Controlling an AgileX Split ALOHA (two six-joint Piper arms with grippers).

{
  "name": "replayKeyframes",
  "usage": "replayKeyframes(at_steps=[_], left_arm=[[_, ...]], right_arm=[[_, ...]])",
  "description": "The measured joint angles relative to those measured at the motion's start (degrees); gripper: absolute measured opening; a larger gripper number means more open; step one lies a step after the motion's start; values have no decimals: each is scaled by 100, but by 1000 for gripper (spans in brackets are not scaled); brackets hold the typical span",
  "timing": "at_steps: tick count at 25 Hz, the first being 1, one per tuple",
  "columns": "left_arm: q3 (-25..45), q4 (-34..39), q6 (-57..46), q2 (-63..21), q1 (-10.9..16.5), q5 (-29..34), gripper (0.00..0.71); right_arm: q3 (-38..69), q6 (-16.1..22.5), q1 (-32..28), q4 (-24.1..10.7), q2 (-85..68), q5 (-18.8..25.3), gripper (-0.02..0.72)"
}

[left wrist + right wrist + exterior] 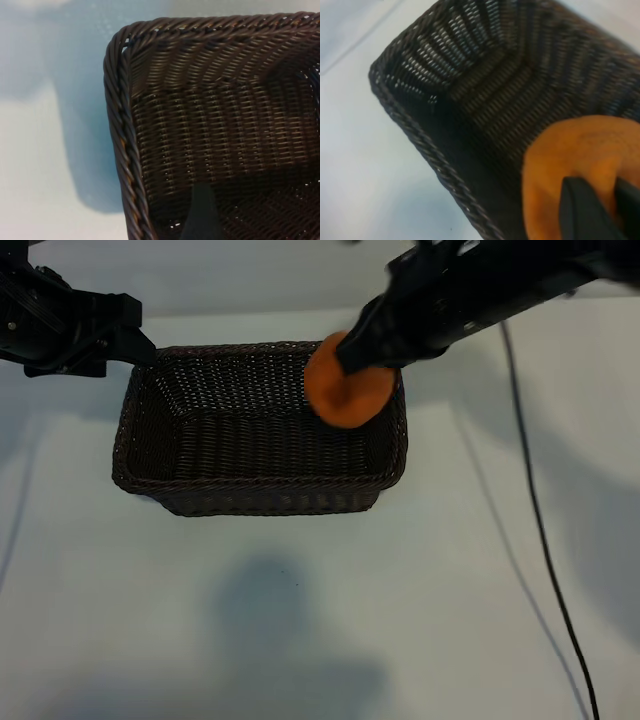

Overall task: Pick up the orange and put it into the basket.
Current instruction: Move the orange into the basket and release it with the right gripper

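My right gripper [347,362] is shut on the orange [348,392] and holds it above the right end of the basket [260,481], just inside the far rim. In the right wrist view the orange [570,155] fills the space between my dark fingers [580,212], with the basket's wicker floor and a corner of its rim [420,135] below. The basket is dark brown wicker with nothing lying in it. My left gripper [143,347] hangs open at the basket's far left corner. In the left wrist view one of its fingers [202,215] shows over the inside of the basket [120,115].
A black cable [540,520] runs down the white table on the right. The arms cast soft shadows on the table in front of the basket [280,610].
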Motion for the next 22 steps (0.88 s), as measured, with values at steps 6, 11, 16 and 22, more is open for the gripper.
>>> replayKeyframes(at_steps=[6, 11, 16, 22], left_arm=[[0, -5, 0, 0, 0, 0, 590], [0, -5, 0, 0, 0, 2, 590], [0, -14, 0, 0, 0, 2, 590], [0, -14, 0, 0, 0, 2, 590]], right_arm=[[-555, -377, 451, 88, 894, -41, 111], [-1027, -394, 603, 133, 1509, 5, 111], [-1051, -394, 609, 110, 1906, 29, 111], [-1051, -386, 609, 101, 2013, 9, 111]])
